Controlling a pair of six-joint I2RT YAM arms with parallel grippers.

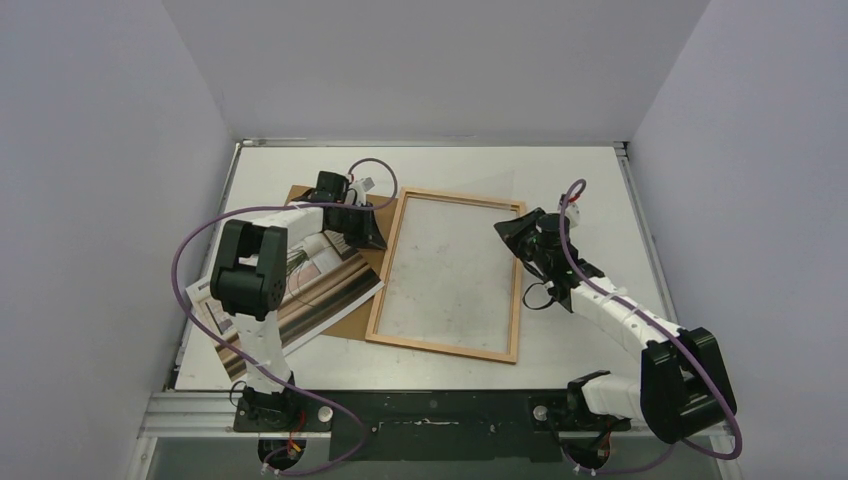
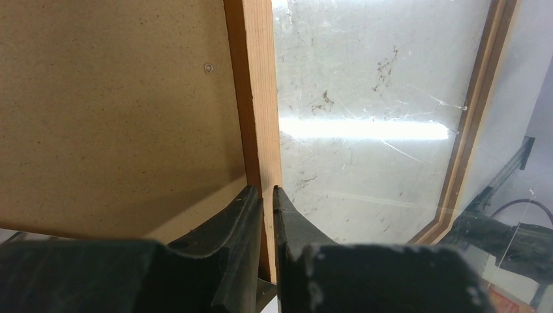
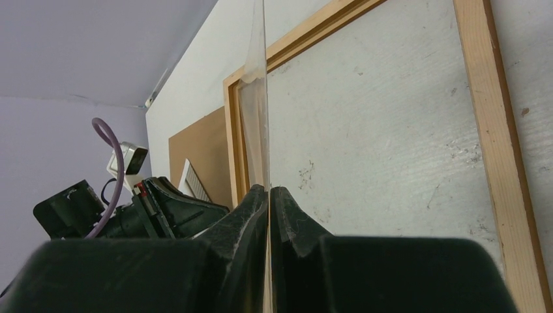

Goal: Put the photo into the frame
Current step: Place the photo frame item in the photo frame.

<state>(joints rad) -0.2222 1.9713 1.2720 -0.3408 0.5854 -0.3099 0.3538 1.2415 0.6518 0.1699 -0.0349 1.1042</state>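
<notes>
My black fingers (image 2: pixel 228 261) are showing against a reddish-tan frame (image 1: pixel 443 348), a clear smudged pane (image 3: pixel 255 130), a plain brown board (image 2: pixel 117 117), and a beige-and-brown striped photo (image 1: pixel 325 297).

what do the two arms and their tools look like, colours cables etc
Both the left arm and right arm have white links joined by chunky black joint housings. A purple cable loops loosely along each. The left tool and right tool are black, with curved tapering fingers scuffed pale in places.
</notes>
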